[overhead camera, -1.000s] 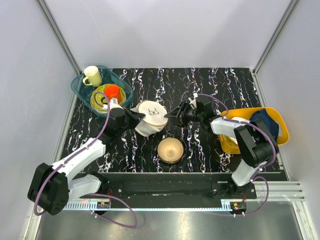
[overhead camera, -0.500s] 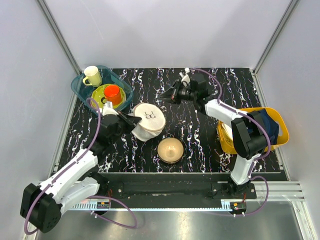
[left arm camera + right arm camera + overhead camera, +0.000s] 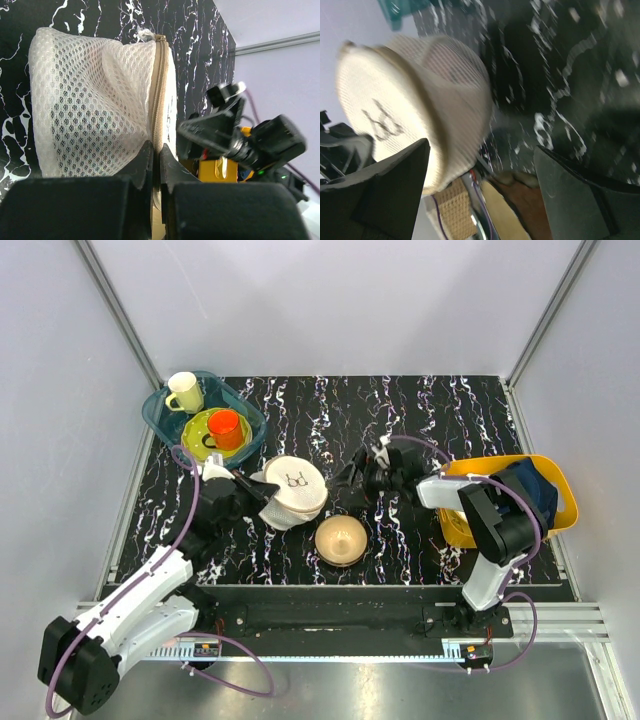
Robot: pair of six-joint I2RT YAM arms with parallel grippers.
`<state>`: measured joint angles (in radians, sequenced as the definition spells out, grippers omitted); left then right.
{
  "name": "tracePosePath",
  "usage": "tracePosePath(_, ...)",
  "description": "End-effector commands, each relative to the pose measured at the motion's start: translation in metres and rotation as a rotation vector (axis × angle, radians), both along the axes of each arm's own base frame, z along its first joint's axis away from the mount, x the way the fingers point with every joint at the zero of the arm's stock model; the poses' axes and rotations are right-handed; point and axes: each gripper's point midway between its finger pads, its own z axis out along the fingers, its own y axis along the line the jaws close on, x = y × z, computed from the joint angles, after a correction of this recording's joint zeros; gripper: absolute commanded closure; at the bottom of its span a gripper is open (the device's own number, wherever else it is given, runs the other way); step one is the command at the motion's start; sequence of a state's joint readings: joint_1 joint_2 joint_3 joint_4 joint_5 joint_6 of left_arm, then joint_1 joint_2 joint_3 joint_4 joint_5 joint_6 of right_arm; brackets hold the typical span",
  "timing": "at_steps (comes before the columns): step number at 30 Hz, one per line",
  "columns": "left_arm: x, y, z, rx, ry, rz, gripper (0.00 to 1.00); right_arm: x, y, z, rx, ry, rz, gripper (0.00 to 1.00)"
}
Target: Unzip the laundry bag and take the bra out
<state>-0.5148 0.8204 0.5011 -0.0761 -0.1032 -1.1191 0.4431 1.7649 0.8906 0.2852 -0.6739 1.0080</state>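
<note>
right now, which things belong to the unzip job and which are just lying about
For the job: laundry bag, left gripper shut on its zip edge, right gripper open beside it. Bra not visible.
Lying about: bronze bowl, teal bin, yellow mug, orange cup, yellow bin, dark blue cloth.

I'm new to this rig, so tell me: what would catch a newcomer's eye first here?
The cream mesh laundry bag in the middle of the table stands out first, with the left gripper pinched shut on its zip seam. The right gripper gapes open just beside the bag's lid. Next come the colours: a bronze bowl in front and a yellow tub at right.
</note>
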Motion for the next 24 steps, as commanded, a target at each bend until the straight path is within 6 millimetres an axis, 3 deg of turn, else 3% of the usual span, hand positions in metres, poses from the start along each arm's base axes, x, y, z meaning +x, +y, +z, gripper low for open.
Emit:
tracePosePath(1, 0.011, -0.004, 0.018, -0.028, -0.062, 0.015, 1.0, -0.022, 0.008, 0.031, 0.161, -0.061, 0.053, 0.07)
tracePosePath(7, 0.012, -0.006, 0.013, -0.023, -0.045, 0.008, 1.0, -0.025, 0.019, 0.04, 0.239, -0.082, 0.082, 0.16)
tracePosePath(8, 0.012, -0.005, 0.015, -0.027, -0.048, 0.011, 1.0, -0.021, 0.022, 0.052, 0.279, -0.124, 0.089, 0.17)
tracePosePath(12, 0.01, -0.003, 0.016, -0.034, -0.057, 0.021, 1.0, -0.019, 0.033, 0.067, 0.356, -0.121, 0.127, 0.22)
tracePosePath(17, 0.01, -0.002, 0.018, -0.035, -0.064, 0.022, 1.0, -0.018, 0.048, 0.071, 0.396, -0.104, 0.197, 0.3)
tracePosePath(19, 0.01, -0.002, 0.021, -0.034, -0.071, 0.023, 1.0, -0.017, 0.049, 0.071, 0.395, -0.1, 0.192, 0.29)
tracePosePath(22, 0.01, -0.001, 0.022, -0.029, -0.073, 0.026, 1.0, -0.015, 0.045, 0.066, 0.34, -0.125, 0.165, 0.19)
tracePosePath(24, 0.009, 0.0, 0.021, -0.03, -0.073, 0.028, 1.0, -0.012, 0.041, 0.047, 0.24, -0.119, 0.127, 0.17)
